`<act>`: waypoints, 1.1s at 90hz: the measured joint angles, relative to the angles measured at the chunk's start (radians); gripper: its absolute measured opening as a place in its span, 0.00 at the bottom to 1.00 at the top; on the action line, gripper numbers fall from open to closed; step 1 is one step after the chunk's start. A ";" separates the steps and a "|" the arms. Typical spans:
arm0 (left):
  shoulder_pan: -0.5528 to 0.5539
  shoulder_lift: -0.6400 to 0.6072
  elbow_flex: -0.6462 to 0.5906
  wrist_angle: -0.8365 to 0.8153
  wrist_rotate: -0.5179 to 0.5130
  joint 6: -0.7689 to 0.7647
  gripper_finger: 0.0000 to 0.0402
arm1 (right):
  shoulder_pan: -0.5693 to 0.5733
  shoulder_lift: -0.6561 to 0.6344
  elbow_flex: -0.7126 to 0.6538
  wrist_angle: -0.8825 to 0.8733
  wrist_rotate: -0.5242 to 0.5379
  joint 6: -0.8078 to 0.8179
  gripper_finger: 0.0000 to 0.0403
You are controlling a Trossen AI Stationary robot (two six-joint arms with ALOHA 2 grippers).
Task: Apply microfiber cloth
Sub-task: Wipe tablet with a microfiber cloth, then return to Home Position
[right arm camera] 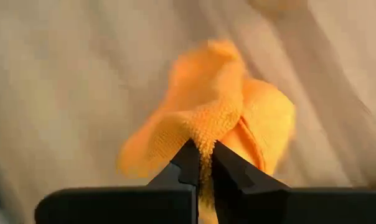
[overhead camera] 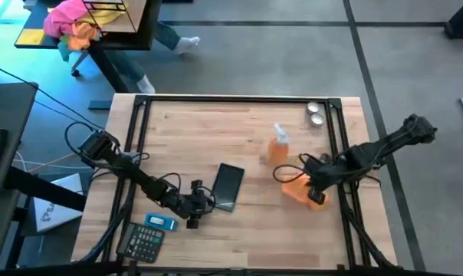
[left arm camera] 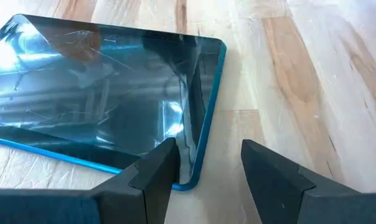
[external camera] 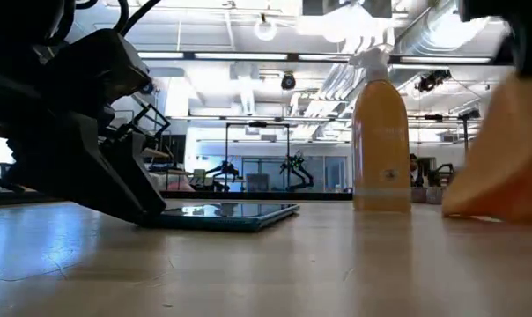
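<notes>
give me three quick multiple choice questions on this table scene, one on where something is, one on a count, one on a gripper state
1. Where is the orange spray bottle with a white top?
A. left of the black phone
B. between the flat black phone and the two small round metal tins
C. on the calculator

2. How many small round metal tins are there?
A. one
B. two
C. four

3. What is the right gripper doing?
A. open over the phone
B. pinching the soft orange microfiber cloth
C. holding the bottle

Answers: 1 B, the high view shows it between them. 2 B, two sit near the far edge. 3 B, right wrist view shows cloth between closed fingers.
</notes>
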 joint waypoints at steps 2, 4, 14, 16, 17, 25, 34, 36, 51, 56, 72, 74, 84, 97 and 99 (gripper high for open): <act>0.000 0.000 0.000 0.000 -0.001 0.000 0.42 | 0.000 0.000 -0.021 -0.019 0.000 0.013 0.00; 0.000 0.000 0.000 0.000 -0.001 0.000 0.42 | 0.000 0.000 -0.041 -0.030 -0.002 0.032 0.00; 0.001 -0.001 0.000 -0.001 -0.011 0.000 0.42 | 0.000 0.000 -0.131 -0.033 -0.017 0.100 0.00; 0.001 -0.005 0.000 -0.004 -0.012 0.000 0.42 | 0.000 0.001 -0.144 -0.033 -0.017 0.107 0.00; 0.001 -0.008 0.000 -0.008 -0.012 0.000 0.42 | 0.000 0.001 -0.147 -0.034 -0.015 0.108 0.01; 0.001 -0.061 -0.001 -0.081 -0.022 0.009 0.42 | 0.000 0.004 -0.135 -0.023 0.023 0.107 0.03; -0.006 -0.174 0.016 -0.218 -0.089 0.024 0.42 | -0.008 0.005 -0.103 -0.079 0.069 0.103 0.10; -0.008 -0.206 0.022 -0.243 -0.107 0.024 0.42 | -0.011 0.004 -0.092 -0.094 0.080 0.100 0.12; -0.021 -0.415 0.025 -0.340 -0.151 0.033 0.42 | -0.033 0.001 0.005 -0.252 0.134 0.054 0.30; -0.022 -0.480 0.028 -0.336 -0.153 0.060 0.42 | -0.038 0.001 0.050 -0.281 0.159 0.031 0.36; -0.004 -0.696 0.027 -0.363 -0.156 0.172 0.42 | -0.042 0.000 0.212 -0.298 0.373 -0.078 0.48; 0.001 -0.721 0.028 -0.364 -0.156 0.187 0.42 | -0.042 0.000 0.231 -0.289 0.402 -0.106 0.49; 0.028 -0.840 0.028 -0.366 -0.157 0.258 0.42 | -0.043 -0.008 0.306 -0.180 0.513 -0.271 0.51; 0.074 -0.967 0.028 -0.364 -0.157 0.331 0.42 | -0.073 -0.062 0.330 0.031 0.535 -0.524 0.51; 0.083 -0.985 0.028 -0.363 -0.158 0.337 0.42 | -0.082 -0.074 0.330 0.058 0.526 -0.560 0.50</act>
